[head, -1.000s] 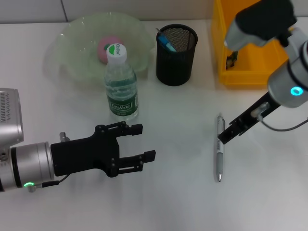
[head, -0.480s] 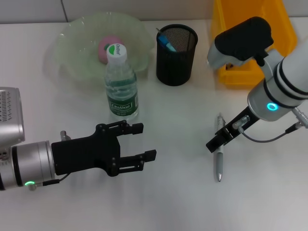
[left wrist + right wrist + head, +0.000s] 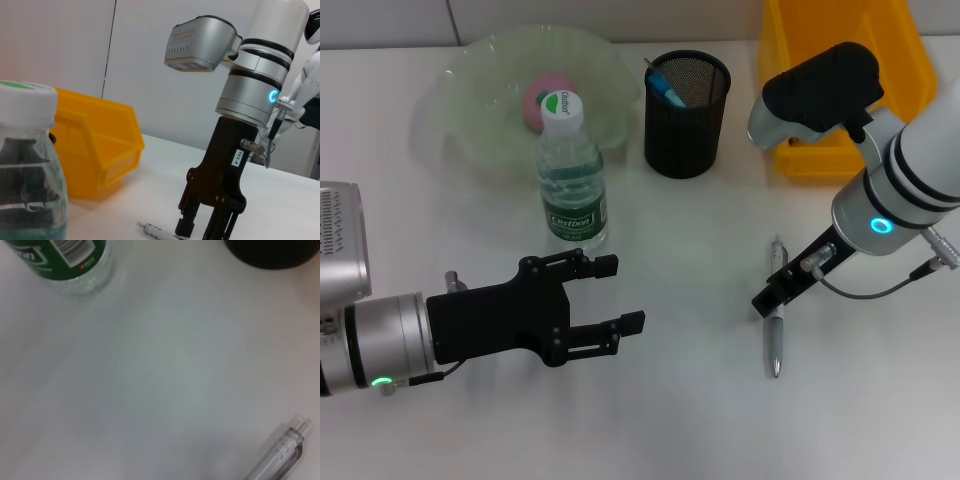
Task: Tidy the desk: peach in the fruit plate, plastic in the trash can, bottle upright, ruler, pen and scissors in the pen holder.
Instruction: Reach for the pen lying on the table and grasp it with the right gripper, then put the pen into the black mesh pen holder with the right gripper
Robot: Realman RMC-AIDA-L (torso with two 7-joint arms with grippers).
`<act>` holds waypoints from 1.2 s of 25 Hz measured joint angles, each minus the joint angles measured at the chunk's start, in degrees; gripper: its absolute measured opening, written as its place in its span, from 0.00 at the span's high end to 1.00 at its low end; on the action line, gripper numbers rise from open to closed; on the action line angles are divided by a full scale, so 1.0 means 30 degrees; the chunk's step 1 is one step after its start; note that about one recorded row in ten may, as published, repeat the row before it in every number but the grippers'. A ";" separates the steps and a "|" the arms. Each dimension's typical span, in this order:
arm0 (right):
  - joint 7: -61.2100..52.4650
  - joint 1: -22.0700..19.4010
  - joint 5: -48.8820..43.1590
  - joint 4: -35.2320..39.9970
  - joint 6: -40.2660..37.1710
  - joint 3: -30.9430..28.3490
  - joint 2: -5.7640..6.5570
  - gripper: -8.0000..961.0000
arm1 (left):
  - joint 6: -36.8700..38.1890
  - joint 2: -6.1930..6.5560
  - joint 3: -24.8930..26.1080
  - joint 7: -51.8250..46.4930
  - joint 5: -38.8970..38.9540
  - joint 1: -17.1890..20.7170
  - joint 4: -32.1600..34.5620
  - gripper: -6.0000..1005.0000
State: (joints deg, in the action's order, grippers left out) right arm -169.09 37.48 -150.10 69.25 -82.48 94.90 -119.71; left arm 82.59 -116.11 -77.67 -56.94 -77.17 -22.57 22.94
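Note:
A silver pen (image 3: 775, 345) lies on the white desk at the right. My right gripper (image 3: 770, 298) is low over its upper half. In the left wrist view the right gripper (image 3: 204, 232) is open, its jaws pointing down at the pen (image 3: 155, 231). The pen's push-button end shows in the right wrist view (image 3: 280, 455). The bottle (image 3: 572, 180) stands upright. The pink peach (image 3: 542, 100) lies in the green plate (image 3: 480, 80). The black mesh pen holder (image 3: 687, 100) holds a blue item (image 3: 667, 90). My left gripper (image 3: 620, 293) is open and empty, in front of the bottle.
A yellow bin (image 3: 840, 90) stands at the back right, behind my right arm. The bottle (image 3: 27, 165) fills the near side of the left wrist view, with the bin (image 3: 95, 150) behind it. Bottle (image 3: 65, 260) and holder (image 3: 275, 250) edge the right wrist view.
My right arm has swung left and turned, and its gripper has slid slightly along the pen toward me. The pen, the bottle and my left arm have not moved.

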 joint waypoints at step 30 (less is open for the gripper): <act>0.5309 -0.3335 0.2846 0.5930 0.1243 -0.6435 0.0018 0.86 | 0.0329 0.0037 0.0091 0.0115 0.0098 0.0364 0.0008 0.25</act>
State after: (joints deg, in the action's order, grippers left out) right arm -153.16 27.48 -141.56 87.04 -78.76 75.59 -119.65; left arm 83.58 -116.00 -77.40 -56.60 -76.87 -21.48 22.96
